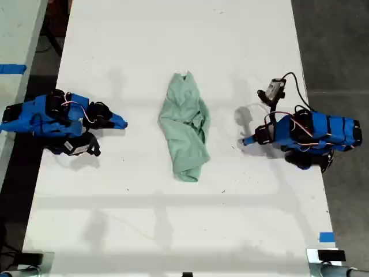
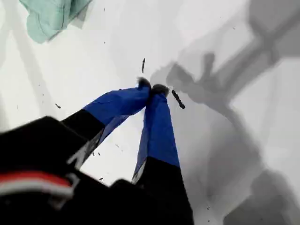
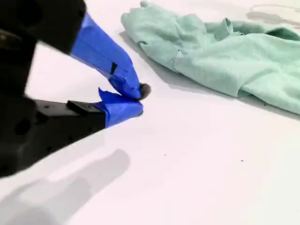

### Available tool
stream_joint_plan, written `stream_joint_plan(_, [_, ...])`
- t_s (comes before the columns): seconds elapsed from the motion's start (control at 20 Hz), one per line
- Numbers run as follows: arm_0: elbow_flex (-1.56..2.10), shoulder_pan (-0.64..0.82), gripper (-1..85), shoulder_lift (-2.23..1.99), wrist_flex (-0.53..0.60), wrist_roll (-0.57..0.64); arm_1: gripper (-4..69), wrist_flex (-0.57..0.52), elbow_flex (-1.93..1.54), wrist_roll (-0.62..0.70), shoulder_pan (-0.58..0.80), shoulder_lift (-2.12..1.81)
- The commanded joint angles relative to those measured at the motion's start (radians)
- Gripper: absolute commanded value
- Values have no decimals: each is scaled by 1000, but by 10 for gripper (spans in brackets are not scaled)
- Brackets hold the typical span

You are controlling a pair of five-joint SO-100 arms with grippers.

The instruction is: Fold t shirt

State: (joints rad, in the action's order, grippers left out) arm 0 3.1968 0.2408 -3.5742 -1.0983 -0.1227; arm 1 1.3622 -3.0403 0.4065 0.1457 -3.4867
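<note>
Exterior view: crumpled mint t shirt (image 1: pixel 185 127) lies mid white surface (image 1: pixel 173 231), between two blue arms, touching neither. My first gripper (image 2: pixel 151 88) rests low, fingers pressed together, empty, shirt well apart. My second gripper (image 3: pixel 138 99), fingers likewise together, sits near shirt's edge.

In the first wrist view, only a corner of the t shirt (image 2: pixel 51 16) shows; the rest is cut off by the frame edge. The second wrist view also crops the t shirt (image 3: pixel 225 56) at its edge. The wrinkled folds hide the sleeves and underside. In the exterior view, small items on the table (image 1: pixel 173 231) at the bottom corners are cut off and unidentifiable.
</note>
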Motion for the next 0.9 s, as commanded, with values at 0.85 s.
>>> stream_joint_plan(0.85, [-848, -149, -1, 1144, 190, 64, 6, -179, 575, -164, -129, 770])
